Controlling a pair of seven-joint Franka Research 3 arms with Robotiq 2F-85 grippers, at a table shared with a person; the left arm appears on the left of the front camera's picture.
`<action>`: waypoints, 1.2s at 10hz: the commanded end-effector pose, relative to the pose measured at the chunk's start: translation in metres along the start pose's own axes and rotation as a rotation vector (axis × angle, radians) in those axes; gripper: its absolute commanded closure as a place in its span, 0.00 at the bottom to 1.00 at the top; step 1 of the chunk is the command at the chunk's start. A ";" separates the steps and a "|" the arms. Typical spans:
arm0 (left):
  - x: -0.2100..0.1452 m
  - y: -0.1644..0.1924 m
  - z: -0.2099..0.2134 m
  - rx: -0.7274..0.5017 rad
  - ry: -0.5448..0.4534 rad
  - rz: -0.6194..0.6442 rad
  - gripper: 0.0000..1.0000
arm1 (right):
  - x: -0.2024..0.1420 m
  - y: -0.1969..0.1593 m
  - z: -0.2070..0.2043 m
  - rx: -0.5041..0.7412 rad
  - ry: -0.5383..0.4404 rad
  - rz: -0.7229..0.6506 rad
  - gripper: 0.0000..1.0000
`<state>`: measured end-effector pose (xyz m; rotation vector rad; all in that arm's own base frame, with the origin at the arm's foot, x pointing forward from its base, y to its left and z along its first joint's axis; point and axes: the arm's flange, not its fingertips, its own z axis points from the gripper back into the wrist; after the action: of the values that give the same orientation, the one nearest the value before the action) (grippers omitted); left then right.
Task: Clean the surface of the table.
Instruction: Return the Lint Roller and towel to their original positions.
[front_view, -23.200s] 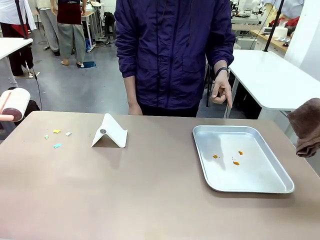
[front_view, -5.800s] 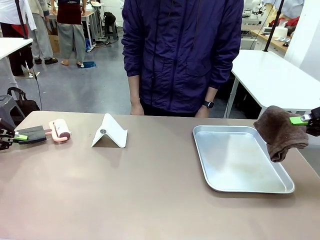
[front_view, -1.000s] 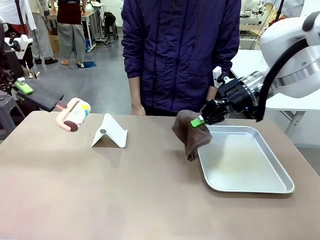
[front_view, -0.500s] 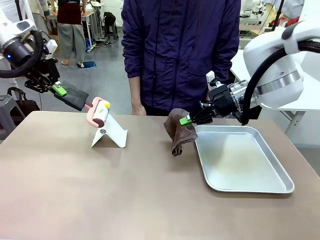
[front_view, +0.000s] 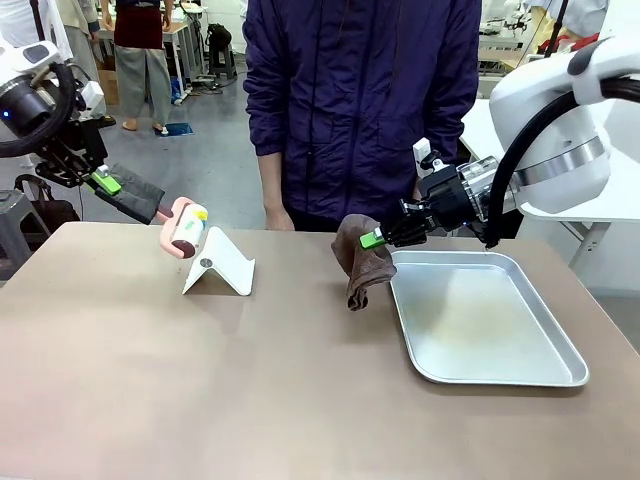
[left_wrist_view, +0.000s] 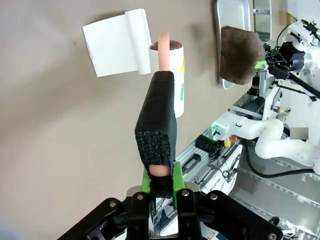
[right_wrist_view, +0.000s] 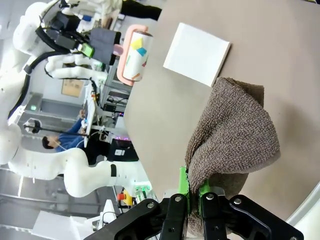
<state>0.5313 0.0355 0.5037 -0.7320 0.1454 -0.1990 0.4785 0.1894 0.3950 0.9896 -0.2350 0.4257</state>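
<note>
The brownish-taupe table (front_view: 250, 380) spans the front view. My left gripper (front_view: 102, 182) is shut on the black handle of a pink lint roller (front_view: 182, 228), held in the air just above the white folded stand (front_view: 220, 265). In the left wrist view the roller (left_wrist_view: 172, 75) carries coloured scraps on its sheet, beside the stand (left_wrist_view: 117, 44). My right gripper (front_view: 374, 238) is shut on a brown cloth (front_view: 361, 262), which hangs over the table at the silver tray's left edge. The right wrist view has the cloth (right_wrist_view: 232, 135) draped from the fingers.
A shallow silver tray (front_view: 555, 375) lies on the table's right half. A person in a dark purple jacket (front_view: 360, 100) stands at the far edge, one hand resting near the table. White tables and other people stand behind.
The left arm has drawn the lint roller slightly left and down, next to the white stand. The right gripper and its brown cloth have hardly moved.
</note>
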 end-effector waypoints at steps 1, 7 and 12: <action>-0.002 -0.003 0.001 0.008 0.005 -0.002 0.82 | -0.001 0.004 0.004 -0.001 0.010 -0.013 0.92; 0.054 -0.110 -0.031 0.310 0.027 0.008 0.82 | -0.004 0.017 -0.031 -0.165 -0.096 -0.184 0.92; 0.086 -0.137 -0.090 0.362 0.055 0.075 0.82 | -0.012 -0.005 -0.027 -0.134 -0.128 -0.232 0.92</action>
<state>0.5763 -0.1379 0.5193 -0.3682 0.1933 -0.2001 0.4705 0.2093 0.3762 0.8678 -0.2458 0.1548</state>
